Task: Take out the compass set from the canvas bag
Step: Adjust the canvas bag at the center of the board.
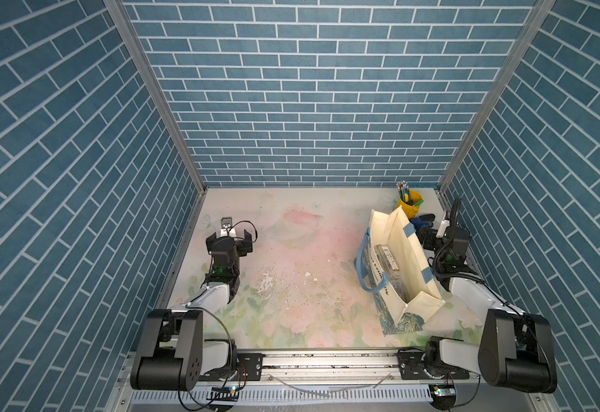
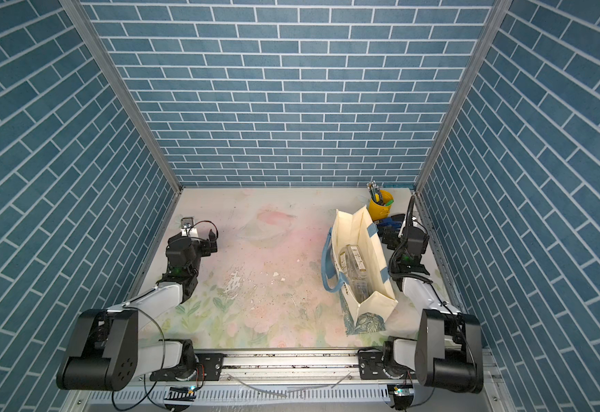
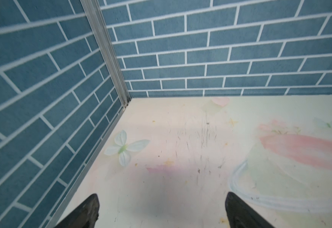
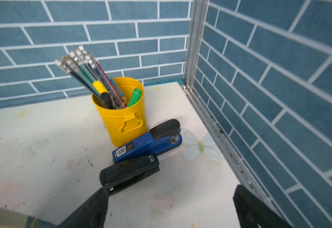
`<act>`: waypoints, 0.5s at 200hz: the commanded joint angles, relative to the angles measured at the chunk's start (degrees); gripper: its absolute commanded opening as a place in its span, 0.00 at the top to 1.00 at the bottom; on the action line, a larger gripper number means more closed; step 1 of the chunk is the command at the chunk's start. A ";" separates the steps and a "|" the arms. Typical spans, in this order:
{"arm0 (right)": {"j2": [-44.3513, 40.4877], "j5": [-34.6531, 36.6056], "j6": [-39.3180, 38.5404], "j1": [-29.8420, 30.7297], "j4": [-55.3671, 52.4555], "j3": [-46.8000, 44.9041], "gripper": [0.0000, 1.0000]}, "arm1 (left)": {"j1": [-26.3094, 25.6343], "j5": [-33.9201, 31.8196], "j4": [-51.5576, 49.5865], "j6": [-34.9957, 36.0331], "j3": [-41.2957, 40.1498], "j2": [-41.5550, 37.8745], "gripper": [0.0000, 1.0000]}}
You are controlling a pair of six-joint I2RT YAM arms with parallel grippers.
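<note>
- The right gripper (image 4: pixel 170 190) has its fingers spread wide with nothing between them. It sits low over the table (image 4: pixel 32 138), pointing at the far corner of the blue brick enclosure.
- The right arm reaches forward from its base along the side wall — forearm sloping down, wrist bent level.
- Just ahead of its fingertips lies a black stapler (image 4: pixel 129 170). One tip overlaps the stapler's near end in the wrist view, but contact cannot be told.
- Beyond that lies a blue stapler (image 4: pixel 147 144), touching a yellow cup (image 4: pixel 125 120) that holds pencils (image 4: pixel 78 63) and a green marker (image 4: pixel 134 96).
- The canvas bag (image 1: pixel 405 249) stands just beside this gripper on its inner side, with its mouth open upward. One blue handle hangs over the side away from the gripper.
- The compass set (image 1: pixel 389 264) is a clear case lying inside the bag, level with the right wrist rather than the fingertips.
- The left gripper (image 3: pixel 162 197) is also spread and empty — it is held over bare table, aimed at the opposite far corner.
- The left arm extends forward along its own wall, and the bag is well apart from it, across the table.
</note>
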 commanded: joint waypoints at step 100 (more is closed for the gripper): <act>-9.26 -16.03 14.94 1.85 -65.18 32.09 0.01 | -28.21 5.55 -49.34 -24.49 28.44 -2.70 0.00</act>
